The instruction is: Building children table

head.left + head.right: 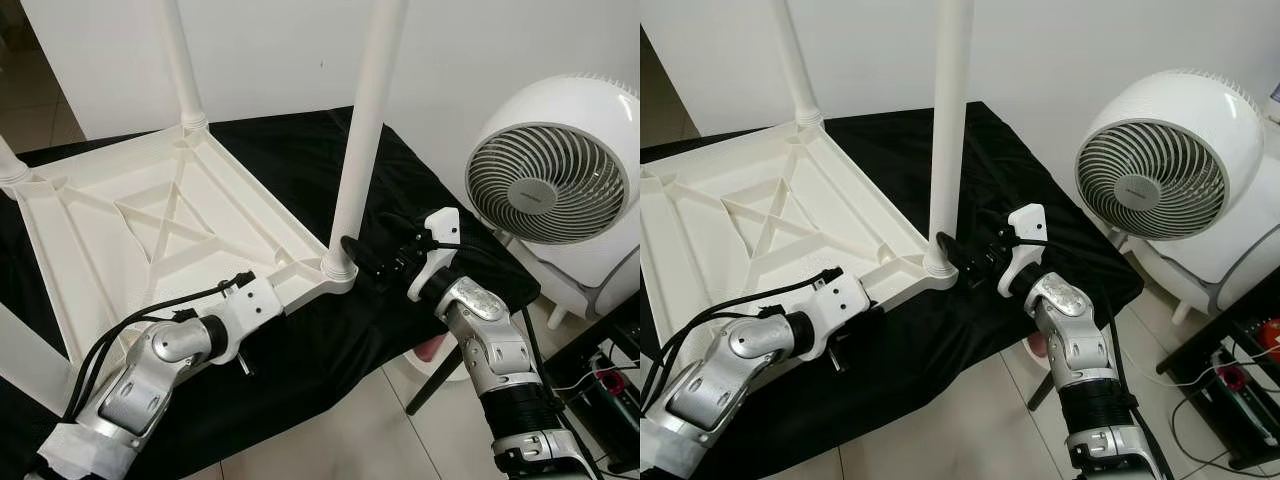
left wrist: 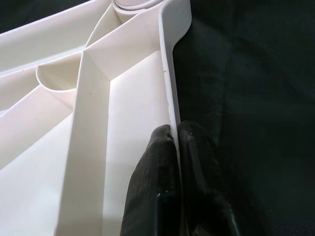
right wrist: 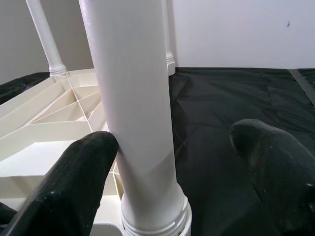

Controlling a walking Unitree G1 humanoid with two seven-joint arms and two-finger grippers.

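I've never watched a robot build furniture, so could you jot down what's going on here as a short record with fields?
Object being built: white plastic table top, lying upside down on a black cloth
Legs fitted: white legs stand up from its corners; nearest leg sits in its corner socket
Left gripper: shut on the table top's edge rim
Right gripper: open, fingers on either side of the nearest leg, near its base
Nearby: white fan on the robot's right
Floor: pale tiles
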